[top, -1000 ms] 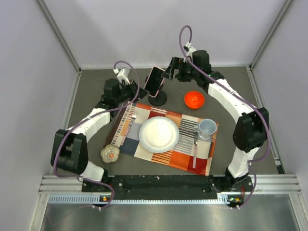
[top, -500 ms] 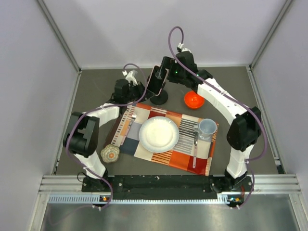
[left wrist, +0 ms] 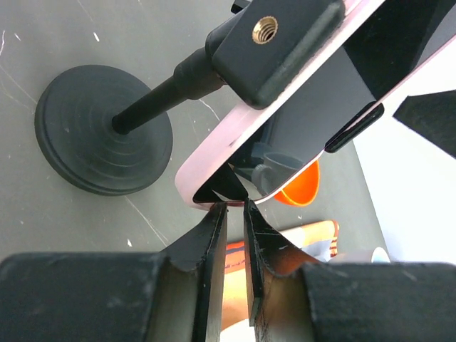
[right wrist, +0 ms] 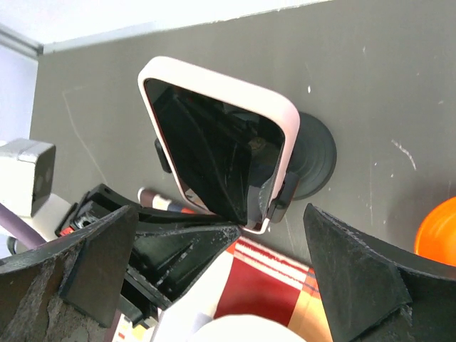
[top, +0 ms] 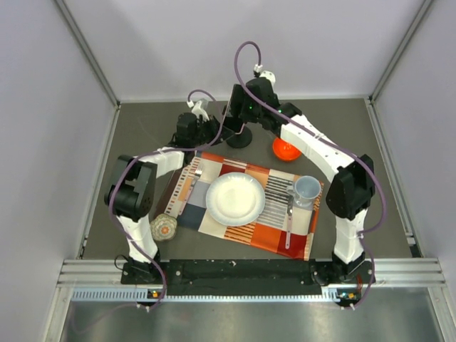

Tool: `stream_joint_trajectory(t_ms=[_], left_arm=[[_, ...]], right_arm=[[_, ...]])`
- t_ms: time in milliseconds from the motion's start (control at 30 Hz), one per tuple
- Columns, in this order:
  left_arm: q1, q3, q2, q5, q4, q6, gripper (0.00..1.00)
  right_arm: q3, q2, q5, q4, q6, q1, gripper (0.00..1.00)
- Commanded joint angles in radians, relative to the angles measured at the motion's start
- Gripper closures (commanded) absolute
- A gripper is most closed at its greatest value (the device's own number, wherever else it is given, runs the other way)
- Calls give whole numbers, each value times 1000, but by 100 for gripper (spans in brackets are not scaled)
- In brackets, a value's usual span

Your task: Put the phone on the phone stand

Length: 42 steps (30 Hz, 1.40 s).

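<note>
The phone (right wrist: 214, 142), black screen in a pale pink case, sits tilted in the clamp of the black phone stand (right wrist: 317, 160). From below it also shows in the left wrist view (left wrist: 299, 121), with the stand's disc base (left wrist: 103, 135) to the left. My left gripper (left wrist: 231, 206) is shut to a narrow slit. Its tips touch the phone's lower corner, with nothing between them. My right gripper (right wrist: 221, 214) is wide open above the phone and touches nothing. In the top view the right gripper (top: 235, 114) hides most of the phone; the stand base (top: 239, 137) shows.
An orange-red bowl (top: 285, 148) sits right of the stand. A patterned placemat (top: 246, 235) carries a white plate (top: 235, 199), a mug (top: 306, 189), a fork (top: 192, 187) and a spoon (top: 288, 217). A small round patterned piece (top: 162, 228) lies at the mat's left.
My left gripper has moved a little right, still by the phone's lower corner. My right gripper has moved left over the phone. The phone stays on the stand.
</note>
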Motion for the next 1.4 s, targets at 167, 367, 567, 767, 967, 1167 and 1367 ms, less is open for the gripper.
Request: stream_joint_trajectory(t_ms=[167,367,567,767,967,1167,1367], left_arm=[[9,76,101,-29,-34,-8,78],[6,-64,-35,-12,9,-27,67],[0,-284,-285,-15,28,-42,57],[3,-411,-627,-95,-200,94,49],[3,-483,-947,-186,-377,206,43],[3,-451,-1112,-271,-544,289,39],[3,-418,-1158,-299,-592,321,39]], right_arm=[[96,29,114,13,-31,8,1],[82,0,136,12,-114,9,1],[123,30,141,13,-62,8,1],[203,89,174,13,16,8,1],[292,170,203,7,7,14,1],[372,253,309,-15,-59,46,1],[439,313,394,-15,-186,72,21]])
